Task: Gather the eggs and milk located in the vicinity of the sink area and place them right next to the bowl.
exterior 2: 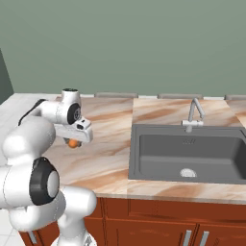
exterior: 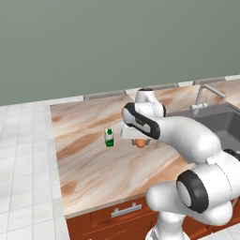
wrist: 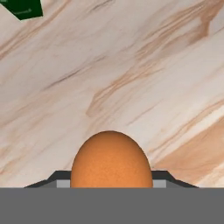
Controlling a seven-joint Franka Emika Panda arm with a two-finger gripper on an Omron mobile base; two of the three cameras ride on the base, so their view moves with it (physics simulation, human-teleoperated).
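Gripper [wrist: 111,186] jaws are clamped on the egg [wrist: 111,159] low over the marble counter [exterior: 89,164], so the first pickup looks done, while the milk [exterior: 109,138] stands untouched just beside it and both have yet to reach a bowl.

Both base views look forward and down from behind the arm (left and right sides), sharing the counter [exterior: 93,154] and sink [exterior 2: 187,153]. The hand view looks straight down, very close above the egg [wrist: 111,159].
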